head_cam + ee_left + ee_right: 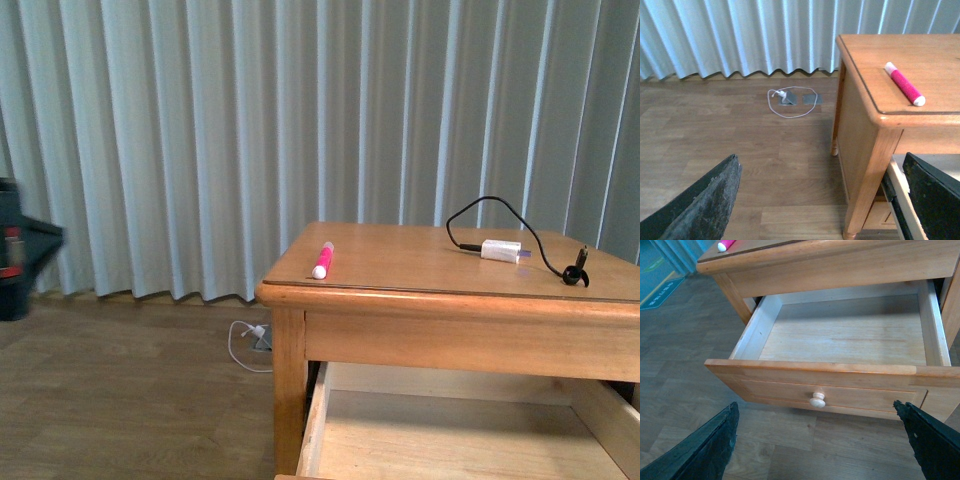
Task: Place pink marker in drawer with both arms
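The pink marker (323,259) lies on the cabinet top near its left front corner, white tip toward the front; it also shows in the left wrist view (904,84) and at the edge of the right wrist view (725,245). The drawer (318,420) is pulled open, its pale inside bare (850,335), its round knob (817,399) facing out. My left gripper (825,200) is open and empty, low beside the cabinet's left front leg. My right gripper (822,440) is open and empty, in front of the drawer front, below the knob. Part of one arm shows at the left edge of the front view.
A white charger plug (501,250) with a black cable (490,205) lies on the cabinet top at the right. A white cord (787,102) and grey floor plates lie on the wooden floor by the curtain.
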